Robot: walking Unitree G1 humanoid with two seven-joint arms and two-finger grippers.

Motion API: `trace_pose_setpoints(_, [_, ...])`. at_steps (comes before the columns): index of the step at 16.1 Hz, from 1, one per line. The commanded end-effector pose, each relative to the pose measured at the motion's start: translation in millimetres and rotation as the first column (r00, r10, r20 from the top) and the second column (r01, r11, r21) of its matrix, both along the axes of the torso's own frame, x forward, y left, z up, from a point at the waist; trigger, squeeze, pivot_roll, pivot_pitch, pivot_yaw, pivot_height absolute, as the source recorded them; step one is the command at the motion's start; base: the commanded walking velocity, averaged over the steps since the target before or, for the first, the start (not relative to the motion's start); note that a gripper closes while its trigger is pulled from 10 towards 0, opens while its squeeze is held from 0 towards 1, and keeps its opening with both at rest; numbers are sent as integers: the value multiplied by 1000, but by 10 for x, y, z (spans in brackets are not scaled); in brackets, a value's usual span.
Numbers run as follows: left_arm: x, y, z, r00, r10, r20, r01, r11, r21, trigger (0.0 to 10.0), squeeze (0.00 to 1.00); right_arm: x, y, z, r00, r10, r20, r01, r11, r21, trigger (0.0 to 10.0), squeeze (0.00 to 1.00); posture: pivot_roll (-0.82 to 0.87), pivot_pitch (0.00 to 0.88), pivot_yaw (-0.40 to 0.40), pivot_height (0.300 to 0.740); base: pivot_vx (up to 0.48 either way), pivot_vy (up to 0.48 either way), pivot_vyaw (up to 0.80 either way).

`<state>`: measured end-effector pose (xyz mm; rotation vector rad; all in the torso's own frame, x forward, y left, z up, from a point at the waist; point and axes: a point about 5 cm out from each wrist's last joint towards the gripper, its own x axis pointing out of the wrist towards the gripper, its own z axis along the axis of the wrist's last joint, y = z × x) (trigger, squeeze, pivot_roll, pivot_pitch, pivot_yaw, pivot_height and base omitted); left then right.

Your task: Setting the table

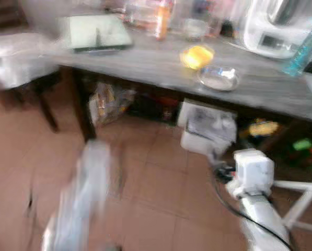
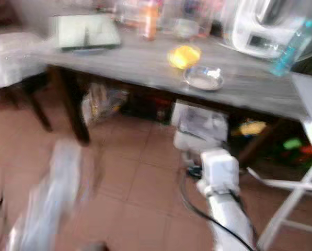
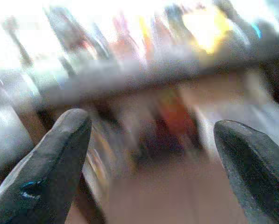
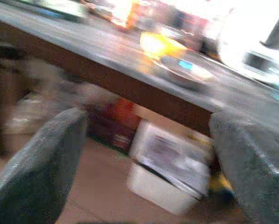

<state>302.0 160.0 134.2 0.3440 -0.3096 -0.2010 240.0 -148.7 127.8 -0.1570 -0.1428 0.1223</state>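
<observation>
Table setting, barely begun: grey table point(image 1: 145, 63) bearing yellow bowl point(image 1: 196, 55) beside what looks, through blur, like a metal dish point(image 1: 218, 78), both untouched; left gripper point(image 3: 148, 163) and right gripper point(image 4: 144, 163) spread wide, empty, short of it.

Grey matt tabletop point(image 1: 145, 63); shiny metal bowl point(image 1: 218, 78); glossy white plastic appliance point(image 1: 273, 29); smooth reddish tiled floor point(image 1: 156, 183).

Head eyes look down, blurred, at table point(image 1: 145, 65); both wrists seemingly face it.
</observation>
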Motion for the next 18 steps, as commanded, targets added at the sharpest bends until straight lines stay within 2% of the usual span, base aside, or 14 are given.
trace_pose_setpoints(1, [-8,-159,-154,998,-28,-55,26,999,-37,10000,0,-47,-71,-11,1000,-7,-13,7,1000,-22,10000,0,185,128,-103,740,0,0,0])
trace_pose_setpoints(3, [53,-277,-170,994,-44,-105,39,998,-50,10000,0,-65,-82,6,1000,-9,-7,9,1000,-26,10000,0,162,119,-85,740,0,0,0])
trace_pose_setpoints(4, [65,-337,-200,988,-64,-139,58,997,-46,10000,0,-72,-110,-9,999,-36,-5,36,999,-25,10000,0,157,107,-67,740,0,0,0])
trace_pose_setpoints(6, [178,-392,-198,982,-106,-160,99,994,-50,10000,0,-68,-141,7,996,-90,3,90,996,11,10000,0,163,115,-56,740,0,0,0])
trace_pose_setpoints(9, [203,-331,-195,982,-92,-167,86,995,-44,10000,0,-60,-109,-3,996,-90,4,90,996,15,10000,0,164,122,-42,740,0,0,0])
trace_pose_setpoints(10, [140,-236,-198,984,-73,-160,69,997,-32,10000,0,-87,-130,3,995,-99,6,99,995,13,10000,0,165,125,-45,740,0,0,0])
trace_pose_setpoints(13, [90,-122,-199,989,-19,-148,15,999,-30,10000,0,-111,-188,-20,994,-113,-3,113,994,6,10000,0,172,125,-57,740,0,0,0])
trace_pose_setpoints(15, [43,-42,-267,990,34,-140,-38,999,-31,10000,0,-58,-218,-7,994,-113,3,113,994,11,10000,0,177,114,-87,740,0,0,0])
trace_pose_setpoints(18, [50,-51,-292,989,51,-139,-56,998,-37,10000,0,-32,-206,-25,994,-105,-1,105,994,23,10000,0,192,102,-101,740,0,0,0])
